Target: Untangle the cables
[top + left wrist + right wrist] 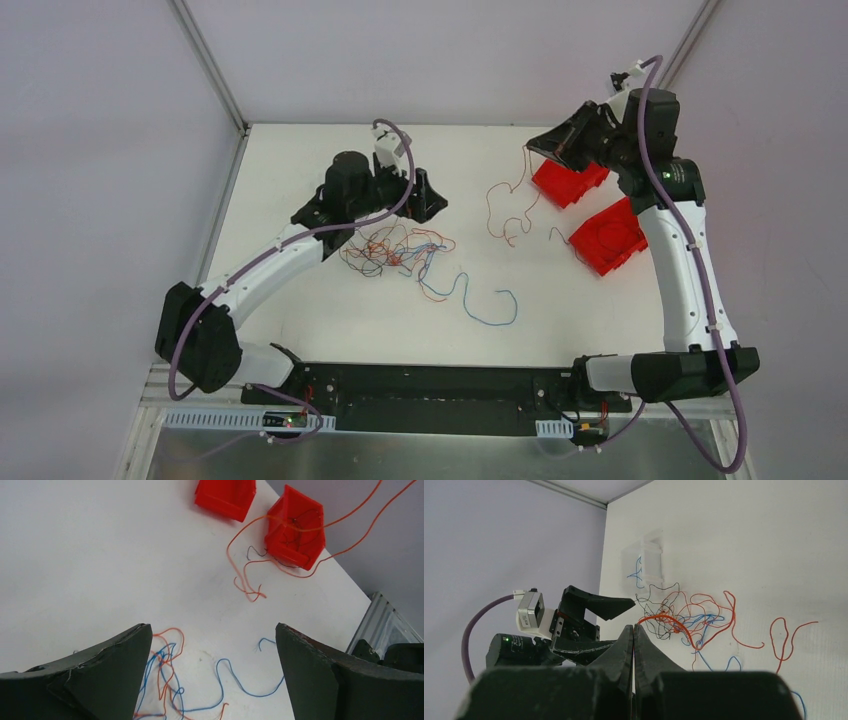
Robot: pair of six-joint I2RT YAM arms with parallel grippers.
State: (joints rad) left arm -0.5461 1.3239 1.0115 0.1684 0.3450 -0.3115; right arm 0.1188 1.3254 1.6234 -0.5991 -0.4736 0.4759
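At centre-left of the table [600,320], the cables [395,250] lie as a loose tangle of orange, blue, red and black wire, flat on the white surface. One blue strand [250,693] trails out of the tangle on the right-arm side, lying in a loop clear of it. One orange strand [671,621] rises off the table toward the far right, pinched in the right gripper [634,630], whose fingers are pressed together; its slack hangs down beside two red bins [568,182], one of which it crosses. The left gripper [212,630] is poised just beyond the tangle, fingers spread wide, gripping nothing.
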